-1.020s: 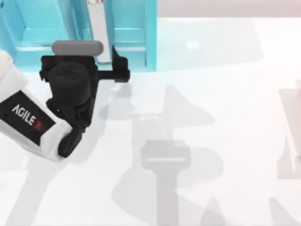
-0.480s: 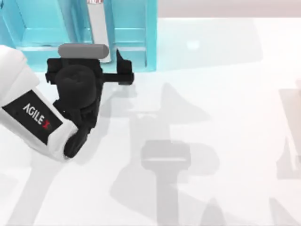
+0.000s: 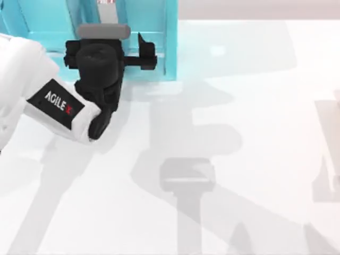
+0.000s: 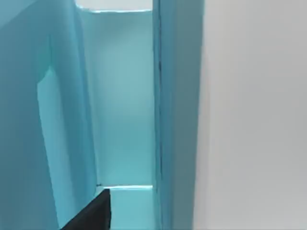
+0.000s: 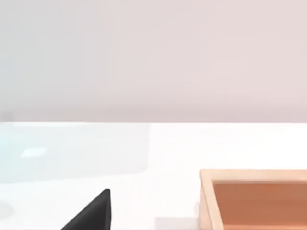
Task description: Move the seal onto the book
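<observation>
My left gripper (image 3: 106,50) is at the back left, over the front of the teal shelf unit (image 3: 151,21). It is open, one dark finger (image 3: 144,48) jutting right along the shelf's front edge. A whitish upright strip (image 3: 109,11) between the teal walls looks like the book's spine. In the left wrist view a fingertip (image 4: 91,213) points into a teal compartment (image 4: 124,96). The seal is out of view. The right wrist view shows one fingertip (image 5: 91,213) of my right gripper above the white table.
A small red mark (image 3: 106,1) sits at the top edge above the whitish strip; what it is I cannot tell. A wooden box (image 5: 254,199) with a pale rim lies ahead of the right gripper. Arm shadows cross the white table (image 3: 255,106).
My left arm has moved toward the back and slightly right, bringing its gripper from the table in front of the shelf to over the shelf's front edge.
</observation>
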Available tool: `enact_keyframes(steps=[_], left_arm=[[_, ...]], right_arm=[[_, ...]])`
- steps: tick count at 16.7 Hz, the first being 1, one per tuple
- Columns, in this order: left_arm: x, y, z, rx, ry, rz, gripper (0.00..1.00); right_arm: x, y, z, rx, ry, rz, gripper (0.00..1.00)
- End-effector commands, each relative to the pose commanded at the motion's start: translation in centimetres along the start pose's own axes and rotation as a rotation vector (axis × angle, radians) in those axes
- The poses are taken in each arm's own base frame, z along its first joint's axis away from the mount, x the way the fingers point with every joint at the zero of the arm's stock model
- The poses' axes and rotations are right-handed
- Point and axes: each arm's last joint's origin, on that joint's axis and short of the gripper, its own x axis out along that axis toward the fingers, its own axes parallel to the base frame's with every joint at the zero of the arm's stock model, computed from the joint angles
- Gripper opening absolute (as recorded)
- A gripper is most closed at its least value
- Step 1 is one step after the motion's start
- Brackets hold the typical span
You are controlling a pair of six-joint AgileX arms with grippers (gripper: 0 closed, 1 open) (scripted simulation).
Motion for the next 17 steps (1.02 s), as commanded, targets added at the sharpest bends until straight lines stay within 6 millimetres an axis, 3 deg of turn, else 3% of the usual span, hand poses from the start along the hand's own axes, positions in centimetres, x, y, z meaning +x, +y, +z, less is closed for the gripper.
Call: enact_keyframes(steps=[3, 8, 17], left_arm=[[2.0, 0.2, 0.1, 0.000, 0.000, 0.000, 1.00], [2.3, 0.3, 0.1, 0.000, 0.001, 0.000, 1.00], [2.3, 0.3, 0.1, 0.000, 0.001, 0.000, 0.32]], right_arm=[[0.0, 0.0, 0.0, 0.000, 0.000, 0.000, 1.00], [0.0, 0.0, 0.0, 0.000, 0.000, 0.000, 1.00], [0.0, 0.0, 0.0, 0.000, 0.000, 0.000, 1.00]])
